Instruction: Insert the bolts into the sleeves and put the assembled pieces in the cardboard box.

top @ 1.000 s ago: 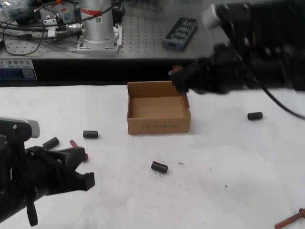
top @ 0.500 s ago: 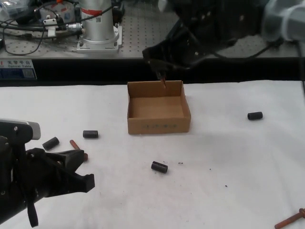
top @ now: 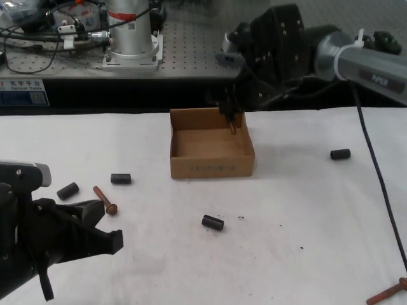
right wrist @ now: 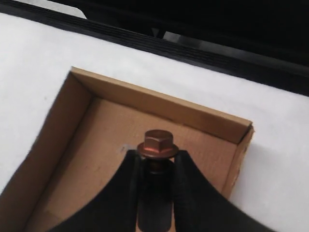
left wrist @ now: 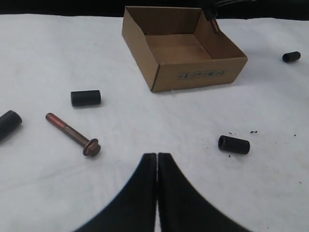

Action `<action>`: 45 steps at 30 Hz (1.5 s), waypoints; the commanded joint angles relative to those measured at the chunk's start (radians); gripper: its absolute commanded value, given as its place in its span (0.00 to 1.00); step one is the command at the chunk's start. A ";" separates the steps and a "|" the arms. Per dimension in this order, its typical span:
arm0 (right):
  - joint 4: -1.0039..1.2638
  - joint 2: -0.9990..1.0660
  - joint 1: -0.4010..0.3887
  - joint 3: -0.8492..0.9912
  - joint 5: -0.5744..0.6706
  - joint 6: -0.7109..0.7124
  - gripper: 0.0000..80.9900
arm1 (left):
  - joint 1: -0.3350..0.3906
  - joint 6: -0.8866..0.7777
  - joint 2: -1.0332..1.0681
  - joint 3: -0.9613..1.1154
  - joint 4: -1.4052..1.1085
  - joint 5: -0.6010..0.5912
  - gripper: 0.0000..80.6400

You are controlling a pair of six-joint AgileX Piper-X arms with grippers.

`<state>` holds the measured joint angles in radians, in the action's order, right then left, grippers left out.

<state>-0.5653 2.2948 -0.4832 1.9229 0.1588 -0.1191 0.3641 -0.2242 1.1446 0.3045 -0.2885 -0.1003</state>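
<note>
My right gripper (right wrist: 155, 166) is shut on a black sleeve (right wrist: 154, 203) with a copper bolt (right wrist: 155, 144) seated in it, head toward the camera. The piece hangs over the inside of the open cardboard box (right wrist: 53, 140), near its far right corner (top: 231, 122). My left gripper (left wrist: 157, 157) is shut and empty, low over the white cloth at the near left (top: 105, 222). A loose copper bolt (left wrist: 72, 134) lies just ahead of it. Loose black sleeves lie beside that bolt (left wrist: 86, 97), at the left edge (left wrist: 8, 124) and in front of the box (left wrist: 233, 144).
Another sleeve (top: 340, 154) lies far right of the box (top: 212, 166), and a second loose bolt (top: 388, 292) sits at the near right corner. A raised metal breadboard with a post (top: 130, 32) and cables runs behind the cloth.
The right arm swung from the box's right side over its back edge and now holds the assembled piece lower, inside the far right corner. The left gripper drew back slightly, uncovering the loose bolt.
</note>
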 commanded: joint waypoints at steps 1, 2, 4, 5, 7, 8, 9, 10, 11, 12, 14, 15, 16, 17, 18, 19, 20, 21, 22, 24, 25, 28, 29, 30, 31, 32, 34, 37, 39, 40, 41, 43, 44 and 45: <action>0.020 0.010 0.010 0.024 0.008 0.007 0.08 | -0.002 0.019 -0.013 0.007 -0.005 0.011 0.01; 0.022 0.017 0.010 0.024 0.008 0.007 0.08 | -0.002 0.019 -0.013 0.007 -0.005 0.011 0.01; 0.024 0.028 0.010 0.024 0.008 0.007 0.08 | -0.002 0.019 -0.013 0.007 -0.005 0.011 0.01; 0.024 0.034 0.010 0.024 0.008 0.007 0.08 | -0.002 0.019 -0.013 0.007 -0.005 0.011 0.01; 0.024 0.043 0.010 0.024 0.008 0.007 0.08 | -0.002 0.019 -0.013 0.007 -0.005 0.011 0.01; 0.028 0.047 0.010 0.024 0.008 0.007 0.08 | -0.002 0.019 -0.013 0.007 -0.005 0.011 0.01; 0.028 0.050 0.010 0.024 0.008 0.007 0.08 | -0.002 0.019 -0.013 0.007 -0.005 0.011 0.01; 0.030 0.052 0.010 0.024 0.013 0.007 0.08 | -0.002 0.019 -0.013 0.007 -0.005 0.011 0.01; 0.028 0.052 0.010 0.024 0.022 0.007 0.07 | -0.002 0.019 -0.013 0.007 -0.005 0.011 0.01; 0.028 0.054 0.010 0.024 0.034 0.007 0.06 | -0.002 0.019 -0.013 0.007 -0.005 0.011 0.01; 0.028 0.053 0.010 0.024 0.043 0.007 0.01 | -0.002 0.019 -0.013 0.007 -0.005 0.011 0.01; 0.025 0.053 0.010 0.024 0.043 0.007 0.03 | -0.002 0.019 -0.013 0.007 -0.005 0.011 0.01; 0.024 0.053 0.010 0.024 0.046 0.007 0.08 | -0.002 0.019 -0.013 0.007 -0.005 0.011 0.01; 0.019 0.053 0.010 0.024 0.046 0.007 0.15 | -0.002 0.019 -0.013 0.007 -0.005 0.011 0.01; 0.016 0.053 0.010 0.024 0.046 0.007 0.23 | -0.002 0.019 -0.013 0.007 -0.005 0.011 0.01; 0.011 0.053 0.010 0.024 0.052 0.007 0.29 | -0.002 0.019 -0.013 0.007 -0.005 0.011 0.01; 0.010 0.053 0.010 0.024 0.062 0.007 0.36 | -0.002 0.019 -0.013 0.007 -0.005 0.011 0.01; 0.007 0.053 0.007 0.024 0.072 0.007 0.43 | -0.002 0.019 -0.013 0.007 -0.005 0.011 0.01; 0.005 0.053 0.005 0.024 0.082 0.007 0.47 | -0.002 0.019 -0.013 0.007 -0.005 0.011 0.01; 0.000 0.047 0.003 0.024 0.090 0.007 0.53 | -0.002 0.019 -0.013 0.007 -0.005 0.011 0.01; -0.005 0.041 0.000 0.024 0.104 0.007 0.54 | -0.002 0.019 -0.013 0.007 -0.005 0.011 0.01; -0.019 0.019 -0.005 0.024 0.152 0.007 0.54 | -0.002 0.019 -0.013 0.007 -0.005 0.011 0.01; -0.022 0.005 -0.007 0.024 0.170 0.007 0.54 | -0.002 0.019 -0.013 0.007 -0.005 0.011 0.01; -0.029 -0.011 -0.009 0.024 0.183 0.007 0.54 | -0.002 0.019 -0.013 0.007 -0.005 0.011 0.01; -0.038 -0.027 -0.014 0.024 0.197 0.007 0.54 | -0.002 0.021 -0.013 0.007 -0.005 0.011 0.01; -0.052 -0.043 -0.018 0.024 0.200 0.007 0.54 | -0.002 0.021 -0.013 0.007 -0.005 0.011 0.01; -0.087 -0.083 -0.030 0.024 0.201 0.011 0.54 | -0.002 0.021 -0.013 0.007 -0.005 0.011 0.01; -0.151 -0.143 -0.050 0.024 0.210 0.064 0.53 | -0.002 0.021 -0.013 0.007 -0.005 0.011 0.01; -0.205 -0.182 -0.062 0.024 0.210 0.102 0.53 | -0.002 0.021 -0.013 0.007 -0.005 0.011 0.01; -0.240 -0.201 -0.068 0.024 0.210 0.127 0.53 | -0.002 0.021 -0.013 0.007 -0.005 0.011 0.01; -0.277 -0.218 -0.075 0.024 0.210 0.146 0.53 | -0.002 0.021 -0.013 0.007 -0.005 0.011 0.01; -0.354 -0.246 -0.084 0.024 0.210 0.188 0.53 | -0.002 0.021 -0.013 0.007 -0.005 0.011 0.01; -0.394 -0.259 -0.089 0.024 0.210 0.205 0.53 | -0.002 0.021 -0.013 0.007 -0.005 0.011 0.01; -0.427 -0.267 -0.093 0.024 0.210 0.217 0.53 | -0.002 0.021 -0.013 0.007 -0.005 0.011 0.01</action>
<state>-0.9802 2.0428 -0.5806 1.9308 0.3549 0.0853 0.3641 -0.2242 1.1446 0.3045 -0.2885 -0.1003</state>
